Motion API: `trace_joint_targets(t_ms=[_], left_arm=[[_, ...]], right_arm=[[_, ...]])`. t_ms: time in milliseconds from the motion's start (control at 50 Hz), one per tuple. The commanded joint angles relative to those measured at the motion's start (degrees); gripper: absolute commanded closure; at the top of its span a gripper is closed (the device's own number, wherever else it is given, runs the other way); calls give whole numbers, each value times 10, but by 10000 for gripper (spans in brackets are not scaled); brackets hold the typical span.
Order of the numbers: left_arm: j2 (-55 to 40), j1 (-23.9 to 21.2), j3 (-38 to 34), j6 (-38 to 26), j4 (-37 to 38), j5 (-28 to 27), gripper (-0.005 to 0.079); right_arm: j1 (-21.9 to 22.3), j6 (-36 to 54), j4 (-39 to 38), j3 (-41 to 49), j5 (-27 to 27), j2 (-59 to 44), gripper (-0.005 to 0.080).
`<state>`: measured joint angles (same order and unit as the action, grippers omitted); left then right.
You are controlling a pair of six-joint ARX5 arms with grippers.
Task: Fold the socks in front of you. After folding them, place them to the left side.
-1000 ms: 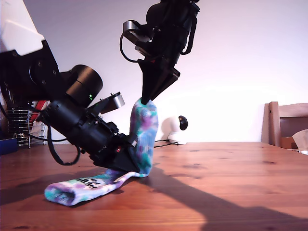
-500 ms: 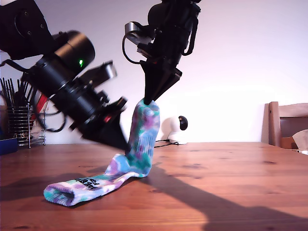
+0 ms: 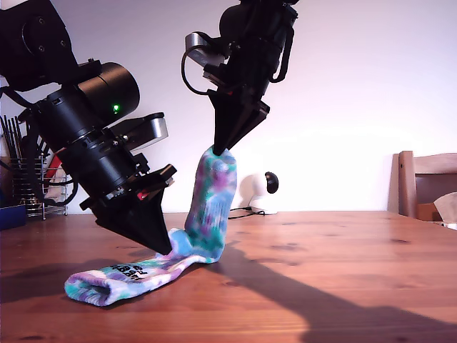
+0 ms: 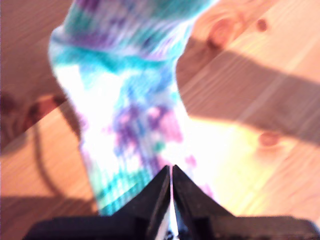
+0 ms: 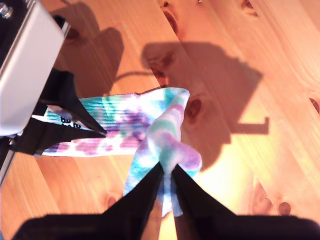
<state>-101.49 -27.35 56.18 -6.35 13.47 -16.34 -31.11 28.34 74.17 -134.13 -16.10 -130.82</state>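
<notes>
A home: wooden table (image 3: 343,271), chair (image 3: 427,186), utensil rack (image 3: 28,187)

Sock (image 3: 207,214) half draped on the table (image 3: 335,271), one end hoisted by second gripper (image 3: 222,148), first gripper (image 3: 166,248) touching down on it toward the exterior view's left.

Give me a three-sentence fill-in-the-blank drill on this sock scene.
1. My second gripper holds one end of the tie-dye sock with its jaws ____.
2. The sock's other end lies on the wooden tabletop toward the exterior view's ____.
3. In the exterior view, my first gripper sits ____ than my second gripper.

Missing words: shut; left; lower
</notes>
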Motion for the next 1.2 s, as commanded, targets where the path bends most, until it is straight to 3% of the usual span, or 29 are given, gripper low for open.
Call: trace_joint_targets(t_ms=[0,360,600,1180], left_arm=[[-13,0,-5,-2,7,4,762],[-28,0,-6,-1,50,13,762],[-76,0,-6,-2,22,16,762],[-89,-1,-5,-7,-67,16,762]], right_arm=[[0,0,-3,5,-2,-12,765],[0,0,-6,5,-2,-12,765],[0,0,-6,5,-2,-12,765],[5,2,-9,5,-2,-12,765]])
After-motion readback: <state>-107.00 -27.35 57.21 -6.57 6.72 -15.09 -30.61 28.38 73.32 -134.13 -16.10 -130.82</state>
